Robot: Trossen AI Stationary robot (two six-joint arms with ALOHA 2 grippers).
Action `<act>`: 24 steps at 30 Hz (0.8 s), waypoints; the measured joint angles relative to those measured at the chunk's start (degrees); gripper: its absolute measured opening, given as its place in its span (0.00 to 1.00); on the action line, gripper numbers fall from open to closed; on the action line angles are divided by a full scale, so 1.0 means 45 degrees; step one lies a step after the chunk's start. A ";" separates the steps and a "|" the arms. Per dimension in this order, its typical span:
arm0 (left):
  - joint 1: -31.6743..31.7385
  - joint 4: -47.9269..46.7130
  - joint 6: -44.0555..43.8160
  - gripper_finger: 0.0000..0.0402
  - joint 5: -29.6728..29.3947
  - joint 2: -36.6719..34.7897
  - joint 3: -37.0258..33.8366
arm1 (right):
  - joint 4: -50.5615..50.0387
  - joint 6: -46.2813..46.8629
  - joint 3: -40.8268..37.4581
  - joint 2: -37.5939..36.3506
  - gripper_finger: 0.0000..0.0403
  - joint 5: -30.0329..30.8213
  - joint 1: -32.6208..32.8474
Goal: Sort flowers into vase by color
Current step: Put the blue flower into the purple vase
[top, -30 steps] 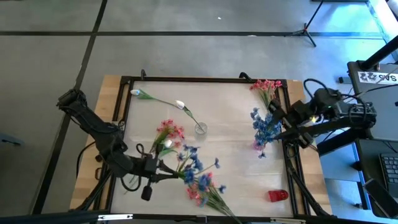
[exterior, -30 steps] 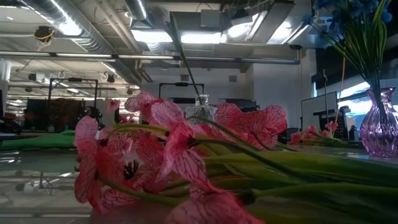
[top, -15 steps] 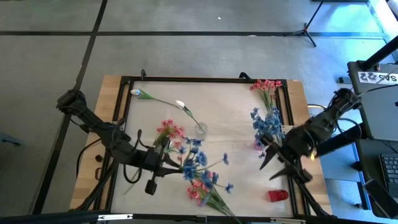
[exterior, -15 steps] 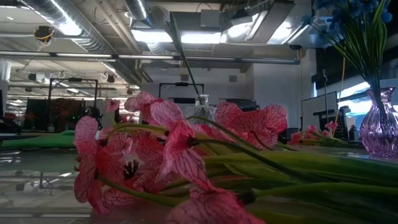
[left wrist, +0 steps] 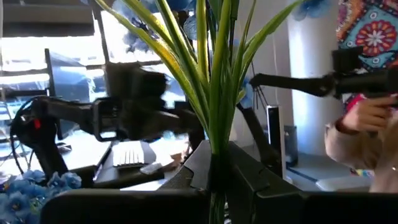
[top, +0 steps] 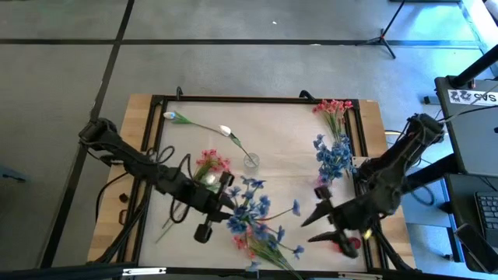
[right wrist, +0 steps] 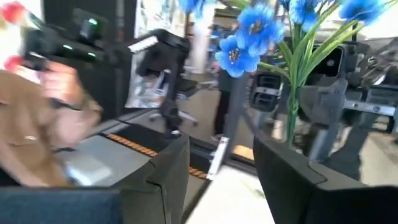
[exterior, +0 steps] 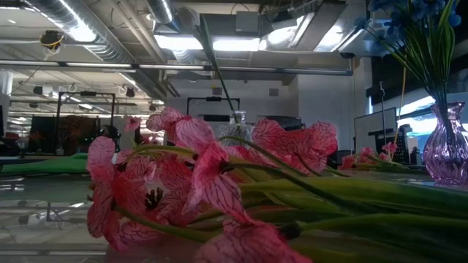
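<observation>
My left gripper [top: 228,204] is over the near middle of the table, shut on a blue-flowered sprig [top: 255,207] with long green leaves [left wrist: 211,68]. My right gripper [top: 315,223] is open, near the table's near right, facing that sprig; its wrist view shows the blue blooms [right wrist: 249,37] ahead, past its fingers [right wrist: 292,180]. A clear vase [top: 250,161] holds white-bud stems [top: 198,124]. A purple vase [exterior: 446,153] holds blue flowers [top: 333,155]. Pink flowers [top: 334,109] are at the far right corner. More pink blooms [top: 210,164] lie on the table. My left gripper pinches the blue sprig's green stems [left wrist: 214,163] between its two fingers, low on the bunch. The fingers come level from the table's left. The leaves and blooms stretch beyond the fingertips toward the right arm and look lifted clear of the table.
A heap of pink sprigs [top: 261,241] lies by the near edge and fills the low view's front [exterior: 212,190]. A small red object [top: 348,244] sits near the right gripper. A black frame [top: 233,99] rims the table. A person's hand [left wrist: 367,118] shows beyond the table.
My left gripper has moved toward the table's right, carrying the blue sprig, whose blooms now reach farther right. My right arm has swung away from the purple vase at the right edge, toward the near edge and inward to the left, ending opposite the sprig.
</observation>
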 joint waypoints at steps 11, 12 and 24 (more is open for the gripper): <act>0.0758 0.2533 -0.0120 0.05 0.0424 0.1757 0.0000 | 0.2708 -0.2479 0.0000 0.1961 0.45 0.3121 -0.0392; 0.0779 0.2694 -0.0112 0.06 0.0428 0.1911 0.0000 | 0.2701 -0.2384 0.0000 0.2025 0.46 0.3124 -0.0553; 0.1332 0.2941 -0.0144 0.06 0.0368 0.2814 -0.0005 | 0.2862 -0.1036 0.0000 0.2266 0.71 0.0229 -0.2781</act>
